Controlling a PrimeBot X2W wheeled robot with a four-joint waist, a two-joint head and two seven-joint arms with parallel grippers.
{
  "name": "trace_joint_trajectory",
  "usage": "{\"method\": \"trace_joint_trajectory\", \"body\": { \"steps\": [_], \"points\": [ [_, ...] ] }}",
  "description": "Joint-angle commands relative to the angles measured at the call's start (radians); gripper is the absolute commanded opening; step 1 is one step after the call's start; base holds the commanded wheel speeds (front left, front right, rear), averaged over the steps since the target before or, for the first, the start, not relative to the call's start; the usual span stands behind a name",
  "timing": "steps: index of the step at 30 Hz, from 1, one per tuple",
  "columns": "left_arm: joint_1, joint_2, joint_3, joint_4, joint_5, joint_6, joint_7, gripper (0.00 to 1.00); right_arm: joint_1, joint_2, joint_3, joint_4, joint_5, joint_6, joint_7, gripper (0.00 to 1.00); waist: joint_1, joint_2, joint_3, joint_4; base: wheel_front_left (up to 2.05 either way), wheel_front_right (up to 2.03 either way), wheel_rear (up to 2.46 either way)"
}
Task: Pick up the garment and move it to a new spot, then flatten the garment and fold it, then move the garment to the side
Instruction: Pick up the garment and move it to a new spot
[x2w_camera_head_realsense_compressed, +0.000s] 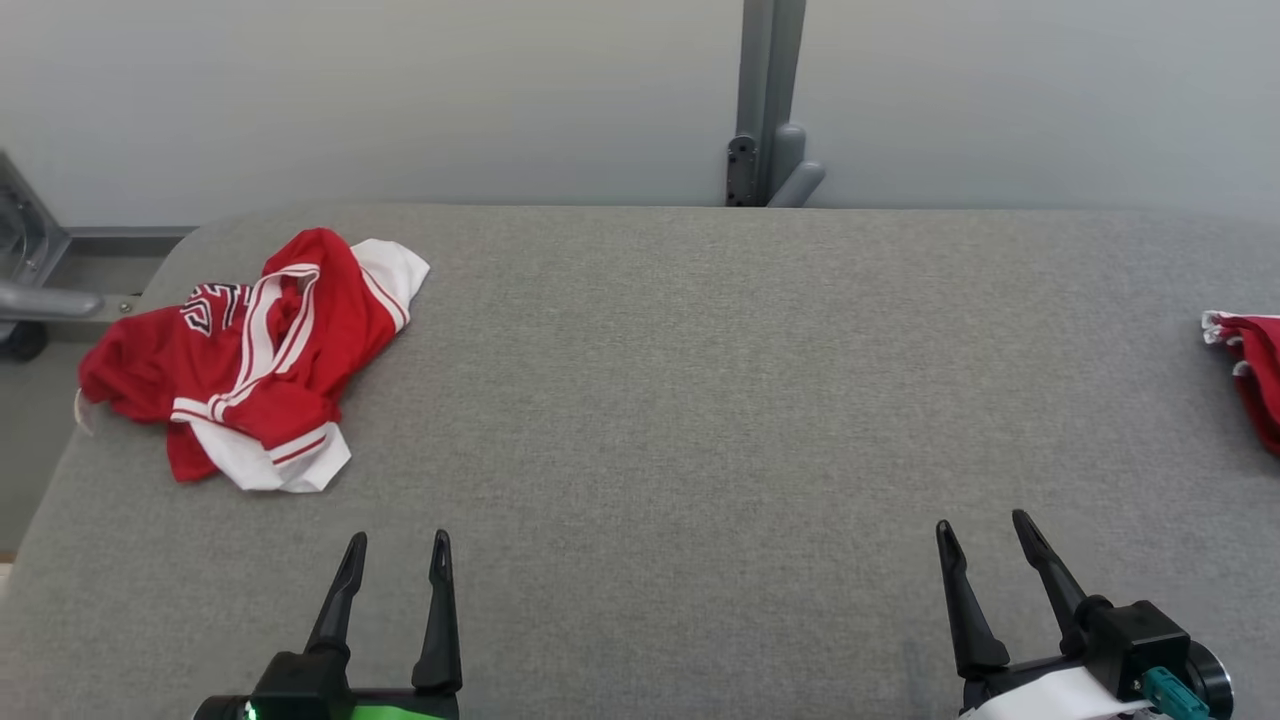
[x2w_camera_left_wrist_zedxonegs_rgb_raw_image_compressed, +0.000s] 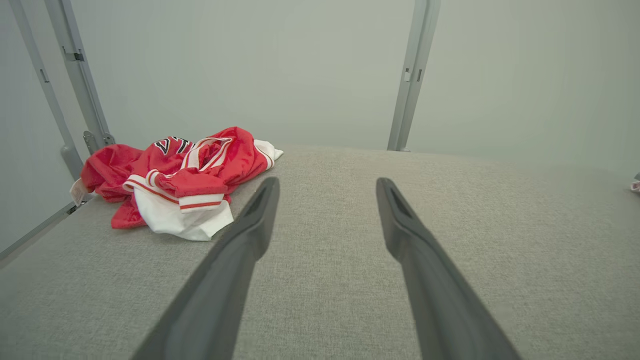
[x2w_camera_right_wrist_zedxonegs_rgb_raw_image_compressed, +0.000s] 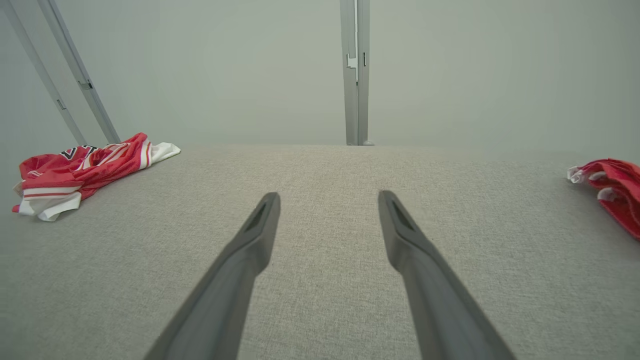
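A crumpled red garment (x2w_camera_head_realsense_compressed: 250, 355) with white trim lies at the far left of the grey padded table (x2w_camera_head_realsense_compressed: 700, 400). In the left wrist view the garment (x2w_camera_left_wrist_zedxonegs_rgb_raw_image_compressed: 175, 182) sits just left of and beyond my finger (x2w_camera_left_wrist_zedxonegs_rgb_raw_image_compressed: 250, 235). It also shows at the far left in the right wrist view, garment (x2w_camera_right_wrist_zedxonegs_rgb_raw_image_compressed: 80, 172). My left gripper (x2w_camera_head_realsense_compressed: 398, 545) hovers near the table's front edge, open and holding nothing, a short way in front of the garment. My right gripper (x2w_camera_head_realsense_compressed: 982, 525) stands open and empty at the front right, far from it.
A second red and white cloth (x2w_camera_head_realsense_compressed: 1250, 370) lies at the table's right edge, cloth (x2w_camera_right_wrist_zedxonegs_rgb_raw_image_compressed: 612, 192). A grey post (x2w_camera_head_realsense_compressed: 768, 100) rises behind the table's far edge against a pale wall. Metal frame parts (x2w_camera_head_realsense_compressed: 30, 280) stand off the table's left end.
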Motion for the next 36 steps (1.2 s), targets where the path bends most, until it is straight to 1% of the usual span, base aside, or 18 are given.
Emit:
{"method": "trace_joint_trajectory", "body": {
  "steps": [1,11,22,29,36],
  "points": [
    [-0.014,0.001,0.001,-0.003,0.001,0.006,0.001,1.00,-0.004,-0.001,0.002,-0.001,0.004,-0.001,-0.004,1.00,0.0000,0.0000,0.009,0.044,0.00,0.00,0.00],
    [-0.018,0.001,0.008,-0.017,-0.012,0.029,0.001,1.00,-0.011,-0.002,0.032,0.001,0.008,-0.001,-0.004,1.00,0.0000,0.0000,0.019,0.199,0.00,0.00,0.00],
    [-0.006,0.001,0.002,-0.017,-0.012,0.036,0.001,1.00,-0.005,-0.002,0.044,0.010,0.020,-0.001,-0.004,1.00,0.0000,0.0000,0.010,0.353,0.00,0.00,0.00],
    [0.004,0.001,0.002,-0.015,-0.018,0.038,0.001,1.00,0.004,-0.002,0.056,0.014,0.022,-0.001,-0.004,1.00,0.0000,0.0000,0.006,0.407,0.00,0.00,0.00],
    [-0.002,0.001,0.000,-0.024,-0.031,0.048,0.001,1.00,-0.002,-0.018,0.060,0.010,0.019,-0.001,-0.004,1.00,0.0000,0.0000,0.025,0.416,0.00,0.00,0.00]
  ]
}}
